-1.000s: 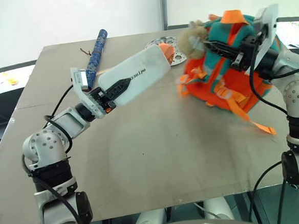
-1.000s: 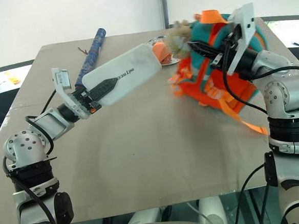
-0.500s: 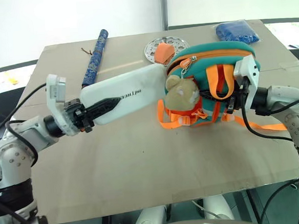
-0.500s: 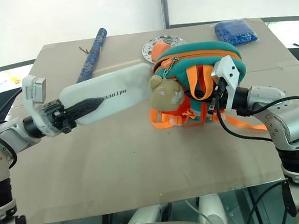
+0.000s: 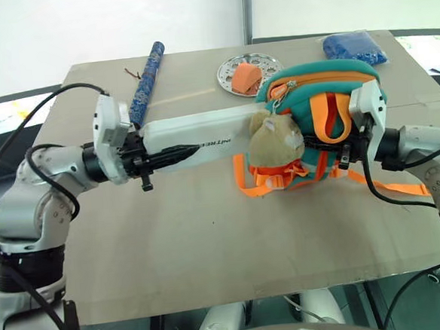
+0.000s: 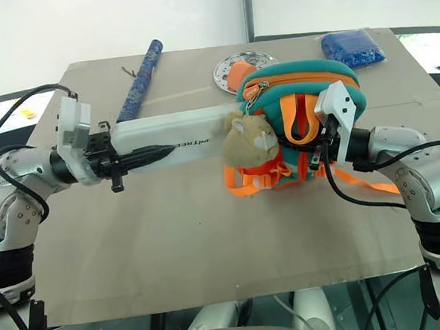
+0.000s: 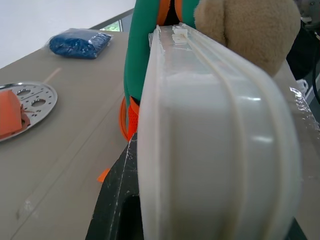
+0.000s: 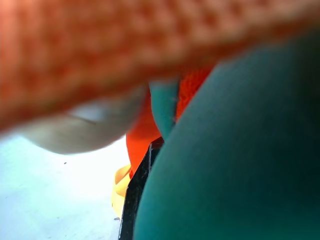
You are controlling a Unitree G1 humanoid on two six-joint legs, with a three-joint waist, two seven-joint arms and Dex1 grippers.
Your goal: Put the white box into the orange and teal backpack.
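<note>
The left end effector (image 5: 175, 153) is clamped on the flat white rectangular box (image 5: 203, 136), held level above the tabletop (image 5: 210, 241), its far end touching the small orange and teal fabric backpack (image 5: 319, 120). The right end effector (image 5: 339, 157), fingers together, grips the backpack's front.

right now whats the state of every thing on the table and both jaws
flat white rectangular box: held off the table, level, far end at the backpack
small orange and teal fabric backpack: on the table, gripped, box not yet inside
beige plush toy: hanging on the backpack front
left gripper: jaws shut on the box
right gripper: jaws shut on the backpack
round perforated metal plate: flat, an orange piece on it
</note>
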